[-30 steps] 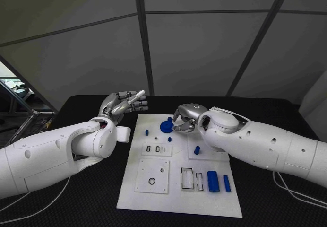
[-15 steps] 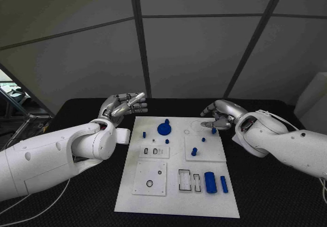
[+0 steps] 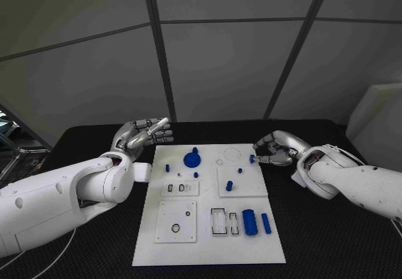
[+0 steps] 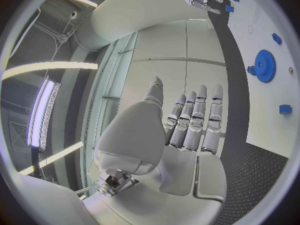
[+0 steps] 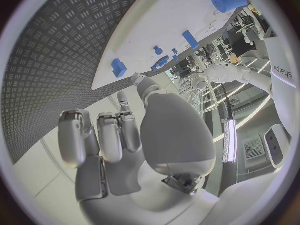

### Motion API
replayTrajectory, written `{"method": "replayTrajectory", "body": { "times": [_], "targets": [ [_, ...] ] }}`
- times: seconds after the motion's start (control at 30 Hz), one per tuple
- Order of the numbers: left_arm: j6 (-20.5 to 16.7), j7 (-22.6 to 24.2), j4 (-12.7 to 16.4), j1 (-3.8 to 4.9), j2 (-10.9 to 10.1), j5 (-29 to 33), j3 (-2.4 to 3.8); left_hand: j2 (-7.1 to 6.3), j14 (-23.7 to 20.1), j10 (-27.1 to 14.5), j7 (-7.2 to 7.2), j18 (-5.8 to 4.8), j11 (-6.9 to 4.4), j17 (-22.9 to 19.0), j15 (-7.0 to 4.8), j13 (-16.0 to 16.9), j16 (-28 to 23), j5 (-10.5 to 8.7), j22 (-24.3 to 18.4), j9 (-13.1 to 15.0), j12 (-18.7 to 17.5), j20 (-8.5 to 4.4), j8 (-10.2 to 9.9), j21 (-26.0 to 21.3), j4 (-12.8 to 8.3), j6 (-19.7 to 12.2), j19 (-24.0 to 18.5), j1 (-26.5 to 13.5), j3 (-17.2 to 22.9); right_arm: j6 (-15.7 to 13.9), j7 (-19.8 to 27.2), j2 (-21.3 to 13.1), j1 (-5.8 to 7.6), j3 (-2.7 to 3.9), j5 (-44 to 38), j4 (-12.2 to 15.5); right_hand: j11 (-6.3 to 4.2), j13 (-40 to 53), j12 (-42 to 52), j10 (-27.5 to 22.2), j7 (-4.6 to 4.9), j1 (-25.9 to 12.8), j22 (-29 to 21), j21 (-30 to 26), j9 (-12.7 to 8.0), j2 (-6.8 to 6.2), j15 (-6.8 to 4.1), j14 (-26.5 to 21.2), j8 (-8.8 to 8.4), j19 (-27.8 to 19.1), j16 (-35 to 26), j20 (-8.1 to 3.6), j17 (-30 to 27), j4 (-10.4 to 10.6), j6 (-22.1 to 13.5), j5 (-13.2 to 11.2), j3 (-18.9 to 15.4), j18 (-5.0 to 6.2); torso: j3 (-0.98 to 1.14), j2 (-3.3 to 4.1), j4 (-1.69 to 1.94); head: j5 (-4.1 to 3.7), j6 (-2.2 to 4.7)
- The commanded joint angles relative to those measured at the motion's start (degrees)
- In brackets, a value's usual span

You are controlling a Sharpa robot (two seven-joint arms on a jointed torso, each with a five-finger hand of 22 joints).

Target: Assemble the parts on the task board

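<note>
Right robot hand point(image 3: 275, 152) withdrawn off task board point(image 3: 210, 232), fingers curled, grasp unclear, left robot hand point(image 3: 142, 135) spread

Task board point(image 3: 210, 232) white, with black-outlined rectangular slots. Parts blue: gear point(image 3: 191, 158), large cylinder point(image 3: 248, 221), slim bar point(image 3: 265, 223), small pegs. Table point(image 3: 335, 238) black; in right wrist view its surface point(image 5: 56, 50) showed grey diamond tread pattern. Left robot hand point(image 3: 142, 135) silver; right robot hand point(image 3: 275, 148) silver. Arms white.
</note>
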Motion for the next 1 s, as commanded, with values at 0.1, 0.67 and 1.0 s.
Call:
{"method": "replayTrajectory", "body": {
  "times": [0.1,0.67,1.0],
  "targets": [
    [1.1,0.54,-0.18,-0.06,0.07,-0.38,0.05,0.28,0.16,0.39,1.52,3.23,-0.03,0.1,0.14,0.07,-0.31,-0.3,-0.09,0.07,0.24,0.05,0.23,0.26,-0.49,0.57,-0.45,0.08,-0.01,1.57,2.53,0.46,-0.6,0.04,0.83,-0.71,-0.06,9.58,-0.37,1.29,0.08,0.36,7.13,-0.21,-0.08,0.07,-0.27,5.18,-0.25,0.05,-0.18,-0.32,11.52,-0.37,-0.18,-0.04,-0.08,0.59,0.07,0.15,0.26,-0.09,-0.17],
    [1.01,0.43,-0.49,-0.15,-0.03,-0.38,0.05,0.28,0.18,0.4,1.53,3.24,-0.04,0.11,0.13,0.06,-0.32,-0.31,-0.09,0.06,0.24,0.04,0.22,0.27,-0.51,0.57,-0.45,0.07,-0.02,1.07,2.0,1.96,-1.17,0.06,0.28,-3.65,0.08,9.63,-0.34,1.32,0.23,0.35,7.68,0.06,-0.15,0.52,-0.15,5.32,-0.58,0.48,0.02,-0.22,12.05,-0.31,-0.57,0.09,-0.05,0.46,-0.04,0.1,0.16,-0.31,-0.56],
    [1.0,0.33,-0.51,-0.15,-0.08,-0.38,0.05,0.28,0.18,0.4,1.53,3.24,-0.04,0.11,0.13,0.06,-0.32,-0.31,-0.09,0.06,0.24,0.04,0.22,0.27,-0.51,0.57,-0.45,0.07,-0.02,1.9,1.73,3.04,-1.18,0.07,0.27,-5.01,-0.03,9.97,-0.03,1.62,0.07,0.53,8.15,0.29,0.16,1.46,-0.17,5.39,0.07,0.86,0.12,-0.17,12.31,-0.42,0.9,0.13,0.27,0.35,-0.06,0.05,0.18,-0.24,-0.69]
  ]
}}
